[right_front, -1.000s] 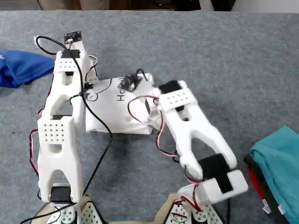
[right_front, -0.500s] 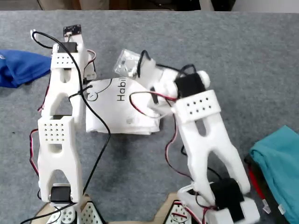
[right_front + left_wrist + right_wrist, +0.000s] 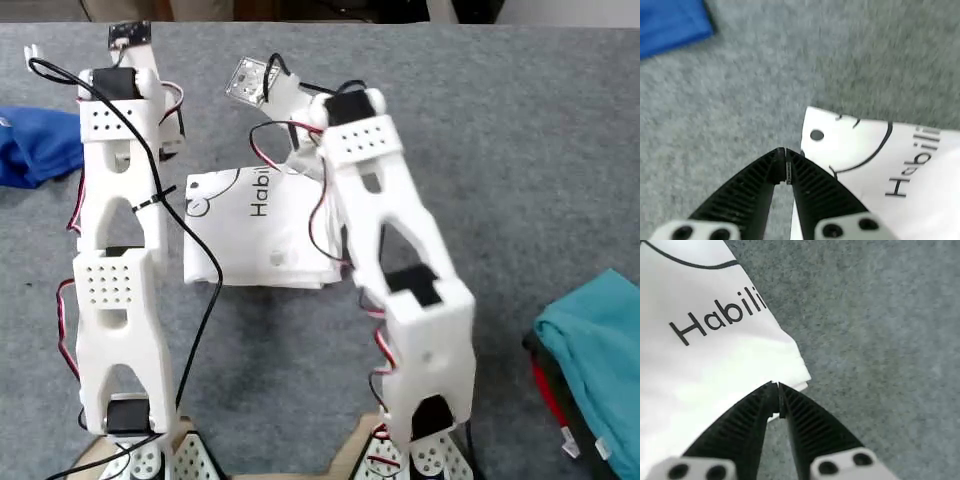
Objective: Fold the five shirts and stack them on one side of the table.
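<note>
Both arms are stretching farther toward the far edge of the surface point(image 3: 520, 140) than one second ago. The left arm point(image 3: 118, 290) is advancing slightly. The right arm point(image 3: 400, 250), earlier bent low over the right edge of the white shirt point(image 3: 260, 235), is now lying almost straight, with its wrist past the shirt's far edge. The white shirt is keeping its place.

Left to right in the high view:

1. The blue shirt point(image 3: 40, 150) is lying crumpled at the left edge of the surface, soft and creased, well apart from the white shirt.
2. The left arm is showing white moulded plastic segments with perforated panels, and black and red wires are running along it. The left end effector point(image 3: 785, 156) is hanging just beside the white shirt's far-left corner. Its black ribbed fingers point(image 3: 812, 185) are meeting at the tips with no gap and are gripping nothing.
3. The white shirt is lying flat mid-surface, folded into a rough rectangle and partly under the right arm. It is carrying black sans-serif lettering and a thin curved line drawing with a small ring.
4. The right end effector point(image 3: 776, 386) is hanging over a rounded corner of the white shirt, on the lettering's side. Its ribbed fingers point(image 3: 747, 422) are closing tip to tip, with nothing visibly gripped.
5. The teal shirt point(image 3: 595, 350) is lying bunched at the right edge.

The surface is showing a grey, fibrous, felt-like texture.
</note>
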Available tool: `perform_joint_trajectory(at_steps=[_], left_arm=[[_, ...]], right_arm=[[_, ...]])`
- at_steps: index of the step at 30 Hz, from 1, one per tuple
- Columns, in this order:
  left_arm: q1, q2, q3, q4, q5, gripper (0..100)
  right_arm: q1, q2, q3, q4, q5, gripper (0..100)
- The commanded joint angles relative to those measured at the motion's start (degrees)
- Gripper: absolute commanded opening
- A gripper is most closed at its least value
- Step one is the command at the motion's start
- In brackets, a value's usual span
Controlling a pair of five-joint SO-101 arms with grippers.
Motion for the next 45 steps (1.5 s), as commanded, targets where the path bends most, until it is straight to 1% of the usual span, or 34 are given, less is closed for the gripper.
perform_joint_trajectory(at_steps=[1, 4, 7, 10, 12, 17, 19, 21, 23, 27, 30, 40, 42, 45], left_arm=[[0.00, -8.75, 10.20, 0.79, -0.70, 2], [0.09, -15.43, 20.92, 0.70, -0.53, 2], [1.76, -22.81, 31.12, 0.53, -0.88, 2], [4.04, -29.49, 42.99, -1.49, -1.76, 2], [5.01, -34.15, 52.92, -5.80, -1.49, 2], [8.62, -46.29, 78.42, -20.22, 0.62, 2], [10.37, -50.07, 87.47, -27.16, 1.93, 2], [11.96, -52.70, 94.95, -33.49, 3.16, 2], [13.27, -53.76, 100.22, -37.45, 4.31, 2], [13.45, -53.67, 106.64, -43.69, 5.10, 2], [13.45, -54.11, 108.75, -45.54, 5.01, 2], [13.45, -54.29, 107.87, -45.63, 4.92, 2], [13.10, -55.25, 106.11, -44.22, 4.31, 2], [12.22, -58.51, 102.07, -40.00, 3.08, 2]], right_arm=[[0.75, 6.55, -13.32, 4.04, -2.02, 0.5], [0.84, 11.65, -21.76, 8.18, -2.29, 0.5], [0.84, 16.04, -28.62, 10.55, -2.29, 0.5], [0.84, 19.82, -33.80, 12.31, -2.29, 0.5], [0.84, 21.76, -36.53, 13.54, -2.29, 0.5], [0.84, 24.84, -40.13, 14.51, -2.29, 0.5], [0.84, 25.54, -40.31, 14.51, -2.29, 0.5], [0.92, 26.07, -40.04, 14.51, -2.29, 0.5], [1.01, 26.86, -40.04, 14.51, -2.29, 0.5], [2.51, 28.44, -40.31, 14.33, -3.78, 0.5], [3.56, 29.58, -40.31, 14.33, -3.87, 0.5], [4.44, 30.02, -41.63, 15.12, -3.96, 0.5], [4.18, 28.35, -45.32, 17.49, -4.75, 0.5], [4.09, 25.54, -52.00, 20.48, -4.57, 0.5]])
